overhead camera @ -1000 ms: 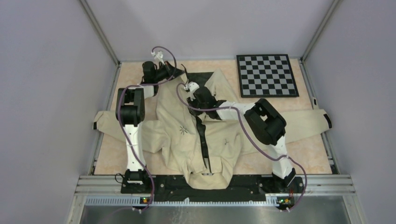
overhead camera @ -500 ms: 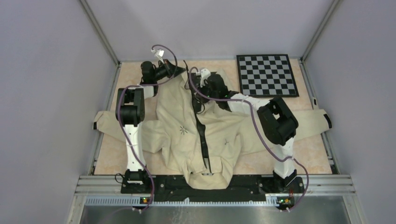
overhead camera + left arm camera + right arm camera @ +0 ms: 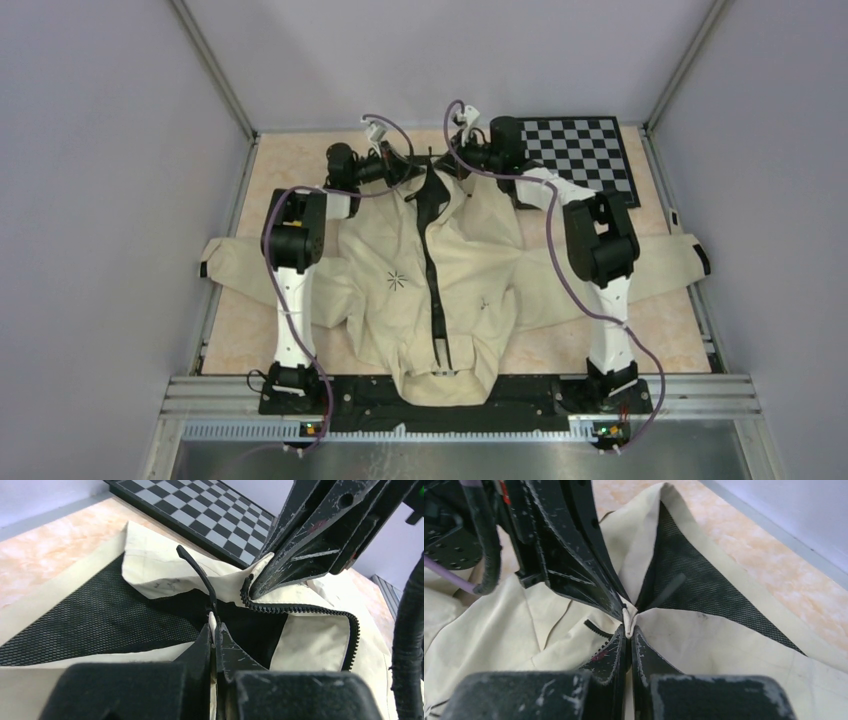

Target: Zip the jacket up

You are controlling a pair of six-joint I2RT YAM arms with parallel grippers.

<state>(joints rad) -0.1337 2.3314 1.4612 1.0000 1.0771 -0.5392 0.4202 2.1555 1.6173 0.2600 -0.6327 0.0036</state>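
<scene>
Left arm: reaches to far side, left gripper [image 3: 214,627] pinching jacket [image 3: 400,250] edge
Right arm: stretched alongside, right gripper [image 3: 629,628] clamped on facing zipper [image 3: 432,290] edge
Jacket: spread across table [image 3: 285,160]

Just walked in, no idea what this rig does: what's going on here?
A cream jacket lies spread on the table for a robot to zip up. At its far end the front gapes over black mesh lining. The left gripper and the right gripper are each shut on the jacket's edge there, almost tip to tip. The black zipper looks open nearer the robot's bases and at that far end.
</scene>
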